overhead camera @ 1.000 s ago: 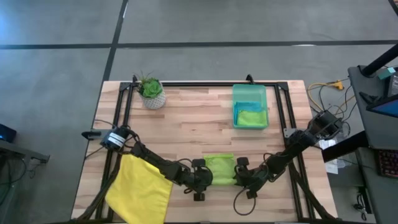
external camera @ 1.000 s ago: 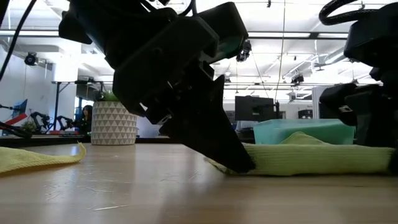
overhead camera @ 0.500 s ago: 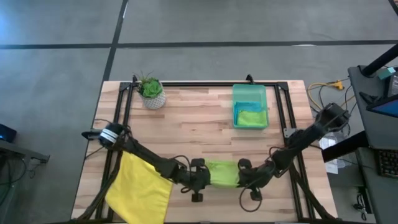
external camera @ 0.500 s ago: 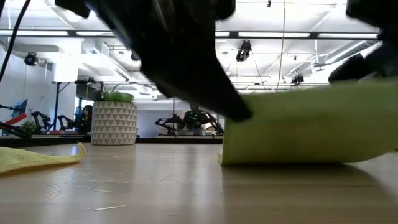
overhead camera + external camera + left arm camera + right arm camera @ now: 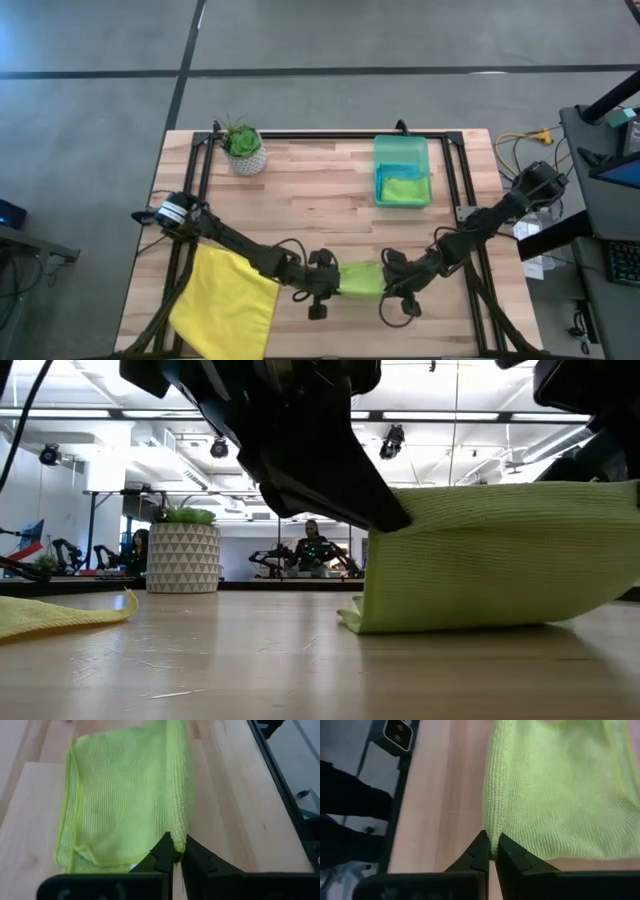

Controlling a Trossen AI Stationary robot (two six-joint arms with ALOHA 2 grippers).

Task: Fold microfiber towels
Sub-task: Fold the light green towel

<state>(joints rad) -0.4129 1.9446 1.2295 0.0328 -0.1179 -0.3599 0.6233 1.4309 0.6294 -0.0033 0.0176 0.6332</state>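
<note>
High view: lime green microfiber towel (image 5: 360, 279) near table edge, between left gripper (image 5: 322, 285) and right gripper (image 5: 396, 288); yellow cloth (image 5: 225, 310) at left.
Low view: towel's pinched edge lifted, lower fold on wooden table (image 5: 200, 660).
Wrist views: both jaws clenched on towel corners (image 5: 176, 840), unseen from overhead.
Risk: thin pinch slips, fold skews.

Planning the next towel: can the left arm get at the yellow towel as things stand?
Probably not yet. The left gripper is shut on the lime towel, sharing it with the right gripper. The yellow towel lies uncovered near the left arm's base, reachable once it lets go.
</note>
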